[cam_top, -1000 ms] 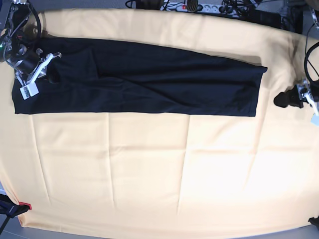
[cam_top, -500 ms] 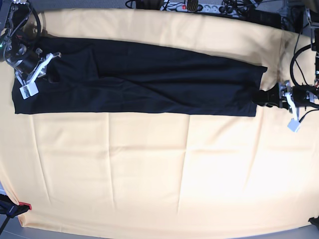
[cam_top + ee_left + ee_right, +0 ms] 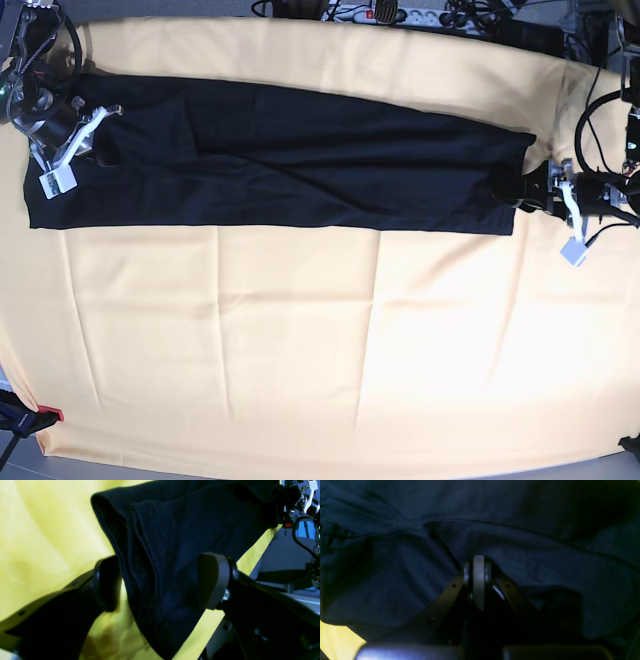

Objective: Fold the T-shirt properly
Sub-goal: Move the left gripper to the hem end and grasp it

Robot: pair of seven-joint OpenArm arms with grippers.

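Shirt count: one T-shirt [image 3: 280, 155], a long folded strip on one yellow cloth [image 3: 300, 350]. My left gripper [image 3: 160, 582] reaches low, jaws apart astride its hem; my right gripper [image 3: 479, 580] is clamped together on the far end.

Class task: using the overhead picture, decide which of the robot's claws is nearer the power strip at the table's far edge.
Left. The left claw sits at the T-shirt's right-hand end, closer to the power strip; the right claw is at the opposite end.

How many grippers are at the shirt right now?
2. The right gripper is shut on the shirt at its left end in the base view; the left gripper is open around its right edge.
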